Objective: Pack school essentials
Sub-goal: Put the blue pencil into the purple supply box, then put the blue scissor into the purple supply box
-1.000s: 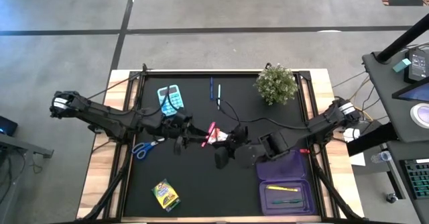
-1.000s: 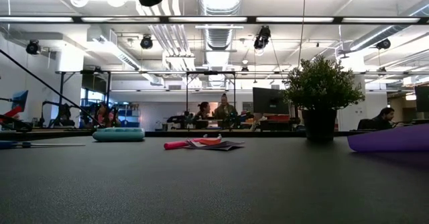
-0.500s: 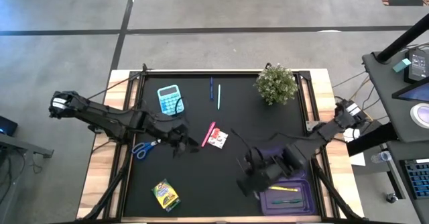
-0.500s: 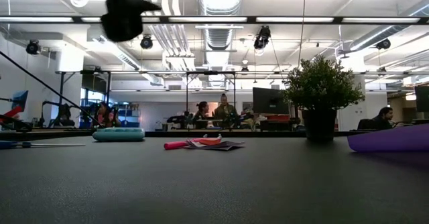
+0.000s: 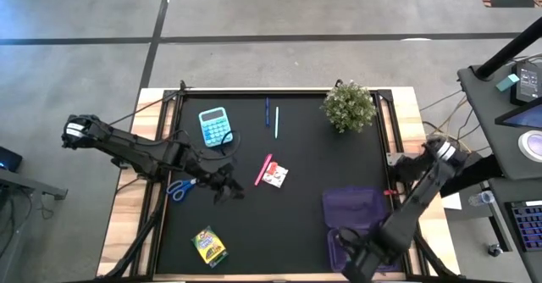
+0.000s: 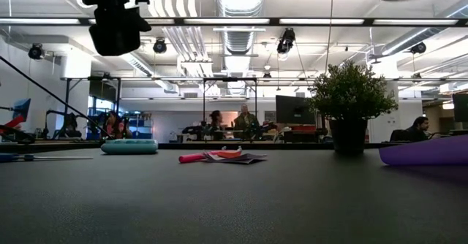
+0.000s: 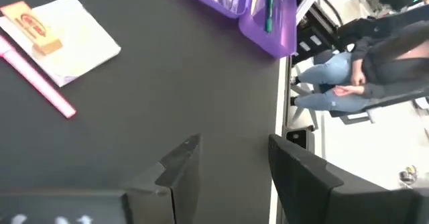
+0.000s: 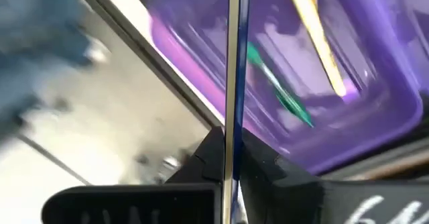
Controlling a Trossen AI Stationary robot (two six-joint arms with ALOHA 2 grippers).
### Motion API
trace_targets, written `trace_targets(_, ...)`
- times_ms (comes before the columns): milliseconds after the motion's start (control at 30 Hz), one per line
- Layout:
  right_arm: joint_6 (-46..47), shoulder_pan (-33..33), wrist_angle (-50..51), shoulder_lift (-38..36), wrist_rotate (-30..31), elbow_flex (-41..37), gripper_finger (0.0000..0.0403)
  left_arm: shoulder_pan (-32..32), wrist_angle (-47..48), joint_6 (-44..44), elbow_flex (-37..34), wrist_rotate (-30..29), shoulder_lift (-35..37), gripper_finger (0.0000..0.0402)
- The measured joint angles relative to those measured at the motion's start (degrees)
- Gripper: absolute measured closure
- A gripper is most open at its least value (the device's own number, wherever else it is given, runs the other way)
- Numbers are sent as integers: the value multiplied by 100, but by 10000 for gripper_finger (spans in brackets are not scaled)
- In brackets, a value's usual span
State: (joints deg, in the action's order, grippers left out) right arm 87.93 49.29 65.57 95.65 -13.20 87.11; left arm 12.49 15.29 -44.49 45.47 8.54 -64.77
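Right gripper point(image 8: 231, 158) is hanging over the near end of the purple case point(image 5: 356, 211), at the table's front right corner, fingers clamped on a thin blue pen point(image 8: 234, 63). A yellow pen point(image 8: 315, 36) and a green pen point(image 8: 278, 93) are already lying in the case tray below it. Looks like the drop-off step for this pen: it is above the tray, not in it yet.

Left gripper point(image 5: 227, 185) is sitting mid-table, left of centre, fingers point(image 7: 181, 167) spread and holding nothing. Just beside it on the right: pink pen point(image 5: 263, 169) and the white-and-red packet point(image 5: 275, 175), touching or nearly so. Scissors point(image 5: 179, 186) are lying just on its other side.

Still loose on the table: calculator point(image 5: 215, 125), two thin pens point(image 5: 271, 118) near the far edge, crayon box point(image 5: 207, 245) at the front left. Plant point(image 5: 348, 105) at the back right is not part of the job.

Next move, my read: right needs to lower the pen, get it roughly level over the tray, then let go, so it is not bouncing off the rim. Left is best placed for the pink pen or the packet; the packet is flat, so that pick is likely awkward.
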Motion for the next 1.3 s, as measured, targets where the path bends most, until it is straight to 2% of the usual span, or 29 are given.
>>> trace_targets(167,-565,110,173,454,-76,-7,390,2,477,-13,-10,4,0,249)
trace_targets(367,-1216,95,168,859,-76,-131,390,6,1511,-24,-11,4,0,249)
trace_targets(667,-1633,78,95,1002,28,-585,390,7,2822,-177,-11,4,22,249)
trace_targets(800,-1535,67,-36,1002,122,-748,383,7,3595,-458,-13,-63,31,249)
trace_targets(1067,-1251,67,-53,1002,128,-807,309,148,4863,-772,-38,-564,33,249)
trace_targets(1300,-1199,67,-29,993,128,-807,240,155,5120,-731,-555,-672,31,249)
